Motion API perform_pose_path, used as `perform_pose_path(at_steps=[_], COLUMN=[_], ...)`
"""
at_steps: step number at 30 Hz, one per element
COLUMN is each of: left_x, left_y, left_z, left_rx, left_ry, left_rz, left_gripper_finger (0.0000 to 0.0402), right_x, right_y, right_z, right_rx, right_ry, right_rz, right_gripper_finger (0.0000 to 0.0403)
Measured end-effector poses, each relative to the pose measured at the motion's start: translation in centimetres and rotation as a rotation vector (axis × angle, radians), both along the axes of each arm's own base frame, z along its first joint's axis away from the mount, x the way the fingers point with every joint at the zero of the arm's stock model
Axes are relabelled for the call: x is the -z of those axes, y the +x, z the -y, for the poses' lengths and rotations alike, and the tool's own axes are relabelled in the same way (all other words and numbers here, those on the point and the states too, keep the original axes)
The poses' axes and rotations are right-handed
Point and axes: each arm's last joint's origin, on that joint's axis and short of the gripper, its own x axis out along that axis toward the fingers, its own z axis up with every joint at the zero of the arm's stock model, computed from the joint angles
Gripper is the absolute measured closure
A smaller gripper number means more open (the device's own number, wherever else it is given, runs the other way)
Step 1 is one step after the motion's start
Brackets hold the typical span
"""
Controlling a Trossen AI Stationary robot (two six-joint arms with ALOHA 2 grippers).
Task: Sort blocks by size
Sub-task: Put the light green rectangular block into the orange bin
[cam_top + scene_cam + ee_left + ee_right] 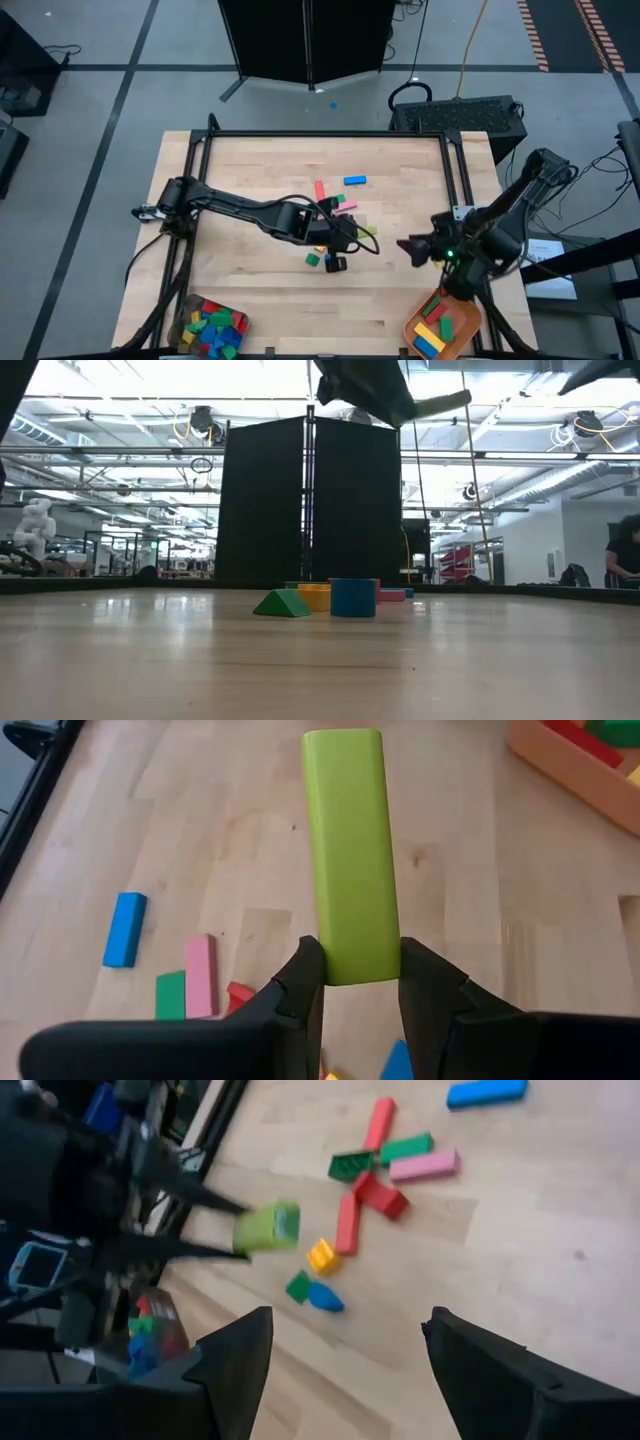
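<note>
Clearly the long lime-green block [350, 850] is being carried above mid-desk, pinched at one end by the left tool [352, 982]. Since longer pieces are lying in the orange tray [410, 328] at the near right corner, I judge that its destination; keeping the grip firm and the block level matters. Loose blocks [340, 205] are waiting mid-desk. Beside the tray, the right tool [345, 1350] is hovering, gaping and empty.

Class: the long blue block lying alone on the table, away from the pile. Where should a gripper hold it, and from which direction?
Grip the long blue block across its narrow width at mid-length, coming straight down from above. It lies flat with both long sides free, and nothing touches it.
</note>
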Motion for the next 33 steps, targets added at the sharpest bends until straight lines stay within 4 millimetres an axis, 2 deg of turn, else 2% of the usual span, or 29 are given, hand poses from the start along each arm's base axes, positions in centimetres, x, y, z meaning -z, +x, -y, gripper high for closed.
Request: perform_pose_path(at_steps=[5, 13, 23, 33], left_x=[-0.1, -0.1, -0.1, -0.2], left_y=[0.0, -0.1, -0.4, -0.3], left_z=[0.4, 0.7, 1.8, 1.8], left_rx=[0.010, 0.013, 0.004, -0.010], left_ry=[0.001, 0.008, 0.050, 0.058], left_rz=[0.008, 0.008, 0.018, 0.039], left_gripper_finger=[0.0317, 0.0317, 0.0317, 0.0317], right_x=[-1.2, -2.2, -2.2, -2.1], right_y=[1.7, 5.6, 5.9, 6.5], right_z=[1.8, 3.4, 3.9, 4.2], right_rx=[-0.024, -0.192, -0.257, -0.320], right_ry=[-0.032, -0.023, -0.017, -0.049], right_rz=[0.037, 0.070, 0.038, 0.020], right_gripper_finger=[0.0149, 0.0149, 0.0149, 0.0149])
